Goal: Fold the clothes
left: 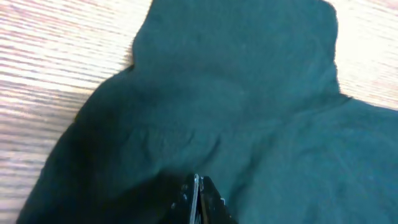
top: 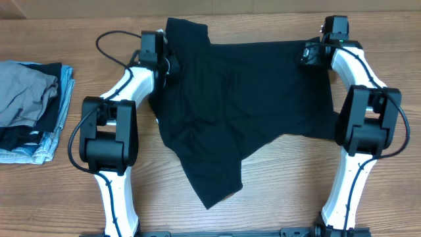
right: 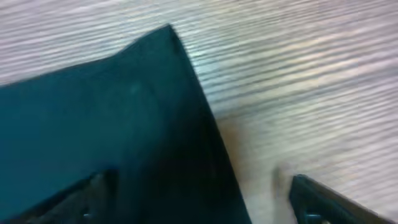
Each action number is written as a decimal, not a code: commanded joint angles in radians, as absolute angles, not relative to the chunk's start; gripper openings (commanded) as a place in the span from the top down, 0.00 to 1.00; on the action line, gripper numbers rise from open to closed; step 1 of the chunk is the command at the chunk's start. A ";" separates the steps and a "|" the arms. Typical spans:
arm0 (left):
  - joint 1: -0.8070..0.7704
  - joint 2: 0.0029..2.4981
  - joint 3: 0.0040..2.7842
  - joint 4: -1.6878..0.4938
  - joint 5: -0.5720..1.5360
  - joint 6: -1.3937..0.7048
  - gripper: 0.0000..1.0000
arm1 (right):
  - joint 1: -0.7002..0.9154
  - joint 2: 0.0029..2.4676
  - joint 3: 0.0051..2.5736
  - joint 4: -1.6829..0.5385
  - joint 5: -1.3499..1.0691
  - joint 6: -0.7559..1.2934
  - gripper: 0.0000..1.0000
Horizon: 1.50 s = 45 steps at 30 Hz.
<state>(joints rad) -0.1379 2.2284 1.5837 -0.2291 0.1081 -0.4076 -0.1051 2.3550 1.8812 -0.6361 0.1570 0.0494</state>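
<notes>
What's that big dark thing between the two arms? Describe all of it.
It is a black garment of soft, matte cloth, spread mostly flat but wrinkled on the wooden table. One flap sticks out at its far left corner, and a pointed part reaches toward the near edge. The left arm's fingers seem shut on it; the right arm's fingers stand open over its far right corner.

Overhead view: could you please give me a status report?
Left gripper shut over garment. Right gripper open, straddling its corner. Garment unfolded; nothing blocking.
</notes>
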 commanded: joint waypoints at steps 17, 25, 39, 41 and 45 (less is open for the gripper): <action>-0.234 2.008 1.635 -0.789 0.294 -0.222 0.95 | -0.109 2.085 1.880 -1.425 0.004 0.539 0.00; -0.275 2.008 1.635 -0.828 0.281 -0.159 0.89 | -0.110 2.085 1.681 -1.390 -0.006 0.638 0.00; -0.276 2.008 1.636 -0.864 0.289 -0.104 0.90 | -0.205 2.085 1.471 -1.079 -0.101 0.711 0.44; -0.276 2.008 1.635 -0.864 0.289 -0.104 0.90 | -0.204 2.085 1.465 -1.066 -0.108 0.712 0.59; -0.276 2.008 1.636 -0.864 0.289 -0.104 0.90 | -0.204 2.085 1.465 -1.060 -0.107 0.712 0.80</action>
<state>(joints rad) -0.2790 2.0197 1.6234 -0.8642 0.2775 -0.1265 -0.2070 2.0991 1.4769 -1.0706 -0.0910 0.7078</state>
